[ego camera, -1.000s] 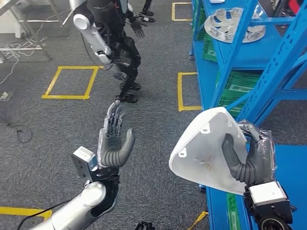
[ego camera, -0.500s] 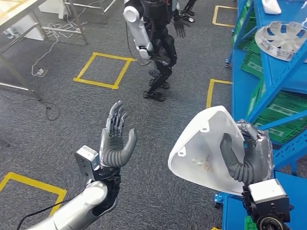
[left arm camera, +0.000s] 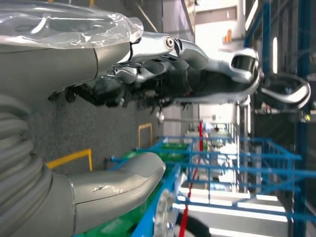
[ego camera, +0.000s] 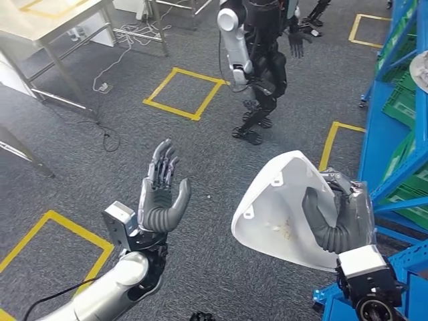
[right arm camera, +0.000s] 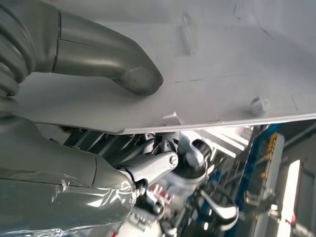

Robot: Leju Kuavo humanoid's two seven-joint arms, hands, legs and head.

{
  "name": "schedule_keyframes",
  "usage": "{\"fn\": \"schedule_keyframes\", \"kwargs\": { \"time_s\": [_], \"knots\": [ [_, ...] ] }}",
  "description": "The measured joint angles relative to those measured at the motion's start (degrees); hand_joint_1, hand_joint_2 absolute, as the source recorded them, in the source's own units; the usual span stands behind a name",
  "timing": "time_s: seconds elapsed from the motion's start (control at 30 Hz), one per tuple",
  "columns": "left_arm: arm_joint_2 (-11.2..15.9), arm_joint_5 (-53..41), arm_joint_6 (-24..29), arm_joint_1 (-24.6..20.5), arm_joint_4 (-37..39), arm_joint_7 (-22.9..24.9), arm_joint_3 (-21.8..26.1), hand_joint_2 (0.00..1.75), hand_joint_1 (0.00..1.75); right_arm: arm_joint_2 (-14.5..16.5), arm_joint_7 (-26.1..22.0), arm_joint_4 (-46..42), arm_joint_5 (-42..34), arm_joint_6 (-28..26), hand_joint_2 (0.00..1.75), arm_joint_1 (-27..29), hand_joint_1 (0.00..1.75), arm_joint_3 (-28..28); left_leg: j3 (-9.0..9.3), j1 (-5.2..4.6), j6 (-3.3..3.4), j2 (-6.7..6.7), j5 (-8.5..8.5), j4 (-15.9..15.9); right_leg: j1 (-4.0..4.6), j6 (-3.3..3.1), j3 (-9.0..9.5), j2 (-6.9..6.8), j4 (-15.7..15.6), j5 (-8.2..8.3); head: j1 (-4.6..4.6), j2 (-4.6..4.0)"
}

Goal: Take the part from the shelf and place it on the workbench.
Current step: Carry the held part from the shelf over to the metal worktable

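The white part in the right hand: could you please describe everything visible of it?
The white part is a thin, rounded-triangular shell, looking like matte plastic, with small moulded tabs on its concave inner face. It is held tilted above the grey carpet, beside the blue shelf. The right hand grips one edge, thumb pressed on the inner face.

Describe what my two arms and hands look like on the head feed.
Left arm: glossy silver shell, black joint, thin black cable underneath. A white-topped grey box sits at each wrist. Left hand and right hand: grey ribbed thumb, darker metallic fingers; the right hand's back has a clear plastic wrap.
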Motion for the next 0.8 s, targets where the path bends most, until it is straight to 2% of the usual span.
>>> {"fn": "schedule_keyframes", "kwargs": {
  "time_s": [0.03, 0.07, 0.1, 0.13, 0.17, 0.2, 0.23, 0.3, 0.33, 0.37, 0.43, 0.47, 0.5, 0.53, 0.57, 0.6, 0.63, 0.67, 0.7, 0.73, 0.8],
  "knots": [
    [0.0, 0.0, 0.0, 0.0, 0.0, 0.0, 0.0, 1.75, 0.0, 0.0, 0.0, 0.0, 0.1, 0.2, 1.75, 0.1, 1.75, 0.0, -0.49, 0.12, -0.13, 0.18, 0.53, 0.5, -0.02, 0.03, 0.06, -0.8, 0.0, -0.14, -0.04, 0.0],
    [0.0, 0.0, 0.1, 0.0, 0.1, 0.0, 0.0, 1.75, 0.0, 0.0, 0.0, 0.0, 0.1, 0.4, 1.75, 0.2, 1.75, 0.0, 0.35, 0.2, -0.19, 0.47, 2.02, -1.4, -0.05, 0.13, 0.19, -1.54, 0.0, -0.29, -0.1, 0.0],
    [0.0, 0.0, 0.2, 0.0, 0.1, 0.0, 0.0, 1.75, 0.0, 0.1, -0.1, 0.0, 0.2, 0.7, 1.75, 0.2, 1.75, -0.1, 2.32, 0.21, -0.14, 1.32, 4.06, -5.3, -0.07, 0.29, 0.42, -2.22, 0.0, -0.48, -0.19, 0.0],
    [0.1, 0.0, 0.3, 0.0, 0.1, 0.0, 0.0, 1.75, 0.0, 0.1, -0.1, 0.0, 0.4, 0.9, 1.75, 0.2, 1.75, -0.2, 4.68, 0.08, 0.04, 3.06, 5.78, -9.8, 0.05, 0.54, 0.66, -2.85, 0.0, -0.74, -0.32, 0.0],
    [0.1, 0.0, 0.3, -0.1, 0.1, 0.0, 0.0, 1.75, 0.0, 0.2, -0.1, 0.0, 0.5, 1.0, 1.75, 0.2, 1.75, -0.3, 6.62, -0.13, 0.39, 4.46, 6.99, -13.4, 0.21, 0.84, 0.9, -3.44, 0.0, -1.01, -0.49, 0.0],
    [0.1, 0.0, 0.3, -0.2, 0.1, 0.0, 0.0, 1.75, 0.0, 0.3, 0.0, 0.0, 0.7, 1.1, 1.75, 0.2, 1.75, -0.3, 7.84, -0.37, 0.77, 5.46, 7.54, -15.7, 0.37, 1.14, 1.13, -3.99, 0.1, -1.27, -0.47, 0.0],
    [0.0, -0.1, 0.2, -0.2, 0.1, 0.0, 0.0, 1.75, 0.0, 0.3, 0.0, 0.0, 0.9, 1.1, 1.75, 0.2, 1.75, -0.4, 8.24, -0.62, 1.18, 5.72, 7.49, -16.6, 0.54, 1.47, 1.33, -4.6, 0.1, -1.52, -0.4, 0.0],
    [0.0, -0.1, 0.0, -0.2, 0.0, 0.0, 0.0, 1.75, 0.0, 0.3, 0.3, 0.0, 1.2, 1.1, 1.75, 0.2, 1.75, -0.4, 8.31, -0.69, 1.93, 4.0, 7.42, -16.7, 0.46, 2.12, 1.64, -5.77, 0.0, -2.04, -0.1, 0.0],
    [0.0, -0.1, -0.1, -0.3, 0.0, 0.0, 0.0, 1.75, 0.0, 0.3, 0.4, -0.1, 1.3, 1.1, 1.75, 0.2, 1.75, -0.4, 8.53, -0.58, 2.28, 3.21, 7.4, -16.8, 0.32, 2.42, 1.6, -5.33, 0.6, -2.67, 0.02, 0.0],
    [-0.1, -0.1, -0.2, -0.3, 0.0, 0.0, 0.0, 1.75, 0.0, 0.3, 0.5, -0.1, 1.4, 1.1, 1.75, 0.2, 1.75, -0.5, 8.77, -0.42, 2.64, 2.47, 7.43, -17.0, 0.14, 2.64, 1.03, -4.16, 2.2, -3.8, 0.22, 0.0],
    [-0.1, -0.1, -0.4, -0.5, 0.0, 0.0, 0.0, 1.75, 0.0, 0.3, 0.6, -0.2, 1.4, 1.0, 1.75, 0.3, 1.75, -0.6, 9.11, -0.25, 3.14, 1.03, 7.38, -17.1, -0.09, 2.83, -2.25, -0.64, 9.5, -7.35, 0.76, 0.0],
    [-0.2, -0.1, -0.4, -0.5, 0.0, 0.0, 0.0, 1.75, 0.0, 0.3, 0.6, -0.2, 1.4, 0.9, 1.75, 0.5, 1.75, -0.7, 9.15, -0.27, 3.3, 0.28, 7.34, -17.1, -0.11, 2.87, -4.6, 0.42, 14.0, -8.97, 0.94, 0.0],
    [-0.3, -0.1, -0.4, -0.5, 0.0, 0.0, 0.0, 1.75, 0.0, 0.3, 0.6, -0.2, 1.4, 0.9, 1.75, 0.6, 1.75, -0.7, 9.21, -0.32, 3.36, -0.62, 7.3, -17.1, -0.1, 2.89, -6.58, 0.96, 17.4, -9.72, 1.02, 0.0],
    [-0.3, -0.1, -0.5, -0.5, 0.0, 0.0, 0.0, 1.75, 0.0, 0.3, 0.6, -0.2, 1.4, 0.9, 1.75, 0.8, 1.75, -0.7, 9.29, -0.37, 3.4, -1.55, 7.25, -17.0, -0.1, 2.85, -7.63, 1.17, 18.6, -9.3, 1.04, 0.0],
    [-0.3, 0.0, -0.5, -0.4, 0.0, 0.0, 0.0, 1.75, 0.0, 0.3, 0.6, -0.2, 1.4, 0.9, 1.75, 0.8, 1.75, -0.7, 9.42, -0.41, 3.39, -2.54, 7.19, -17.0, -0.1, 2.72, -7.49, 1.32, 17.3, -7.61, 1.04, 0.0],
    [-0.3, 0.0, -0.5, -0.4, 0.1, 0.1, 0.0, 1.75, 0.0, 0.3, 0.6, -0.1, 1.4, 0.9, 1.75, 0.9, 1.75, -0.7, 9.6, -0.42, 3.33, -3.51, 7.1, -16.9, -0.1, 2.48, -6.29, 1.76, 13.8, -5.02, 1.07, 0.0],
    [-0.3, 0.0, -0.5, -0.4, 0.1, 0.1, 0.0, 1.75, 0.0, 0.3, 0.7, -0.1, 1.4, 0.9, 1.75, 0.8, 1.75, -0.8, 9.72, -0.39, 3.23, -4.39, 7.0, -16.9, -0.11, 2.17, -4.7, 2.98, 9.4, -2.5, 1.14, 0.0],
    [-0.3, 0.0, -0.5, -0.5, 0.1, 0.1, 0.0, 1.75, 0.0, 0.3, 0.6, -0.2, 1.4, 0.9, 1.75, 0.8, 1.75, -0.8, 9.72, -0.46, 3.06, -5.24, 6.89, -16.7, -0.23, 1.88, -3.1, 4.39, 5.3, -0.69, 1.15, 0.0],
    [-0.3, 0.0, -0.5, -0.5, 0.1, 0.0, 0.0, 1.75, 0.0, 0.3, 0.6, -0.1, 1.4, 0.9, 1.75, 0.8, 1.75, -0.8, 9.57, -0.42, 2.83, -5.94, 6.84, -16.6, -0.27, 1.71, -1.92, 5.58, 2.6, 0.18, 1.17, 0.0],
    [-0.4, 0.1, -0.4, -0.5, 0.1, 0.0, 0.0, 1.75, 0.0, 0.3, 0.6, -0.1, 1.4, 0.9, 1.75, 0.8, 1.75, -0.8, 9.32, -0.31, 2.54, -6.59, 6.86, -16.5, -0.25, 1.58, -1.32, 6.3, 1.4, 0.25, 1.16, 0.0],
    [-0.4, 0.1, -0.4, -0.5, 0.1, 0.0, 0.0, 1.75, 0.0, 0.4, 0.6, -0.2, 1.4, 1.0, 1.75, 0.8, 1.75, -0.8, 8.91, -0.08, 1.83, -7.82, 7.05, -16.6, -0.25, 1.33, -0.66, 5.41, 0.7, 0.16, 1.08, 0.0]
  ]
}}
